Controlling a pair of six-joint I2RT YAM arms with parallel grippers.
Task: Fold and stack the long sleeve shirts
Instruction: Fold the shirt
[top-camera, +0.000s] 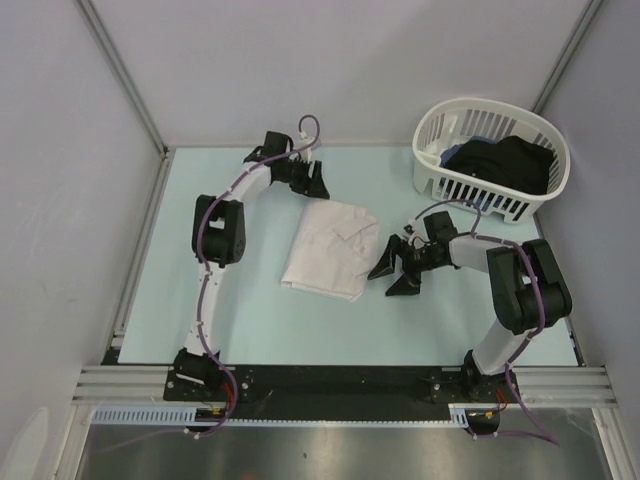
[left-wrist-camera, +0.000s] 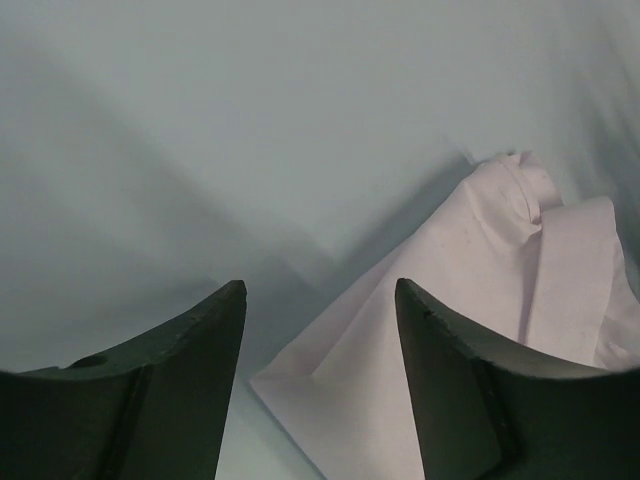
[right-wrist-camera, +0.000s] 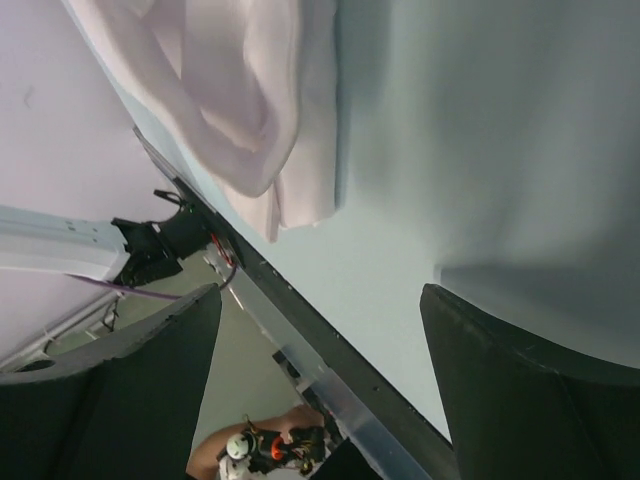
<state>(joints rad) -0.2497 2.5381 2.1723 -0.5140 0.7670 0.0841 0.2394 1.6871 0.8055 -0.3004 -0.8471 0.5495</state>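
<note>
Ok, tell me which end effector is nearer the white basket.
Right. The right end effector sits just in front of the basket; the left end effector is far left, at the far edge of the shirt.

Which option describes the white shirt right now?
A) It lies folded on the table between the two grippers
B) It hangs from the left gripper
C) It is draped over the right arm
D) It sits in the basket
A: the white shirt lies folded on the table, with the left gripper and the right gripper open and empty on either side of it. The basket holds only dark clothes.
</note>
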